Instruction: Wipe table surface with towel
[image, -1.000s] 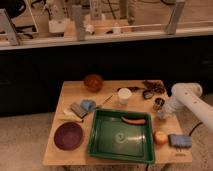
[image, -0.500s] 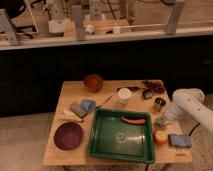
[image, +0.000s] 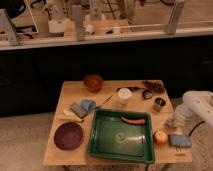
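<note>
The gripper (image: 171, 123) hangs with fingers closed at the right edge of the table (image: 75, 92), seemingly just above it, between cup (image: 159, 104) and blue pad (image: 179, 140).

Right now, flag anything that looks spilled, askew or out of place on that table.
Nothing stands out. The green tray sits squarely, the white cup and metal cup stand upright, no spill shows. The gripper sits low at the table's right edge.

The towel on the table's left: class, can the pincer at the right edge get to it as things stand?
Probably not directly: the pincer is shut at the right edge, and the tray and cup lie between it and the towel.
</note>
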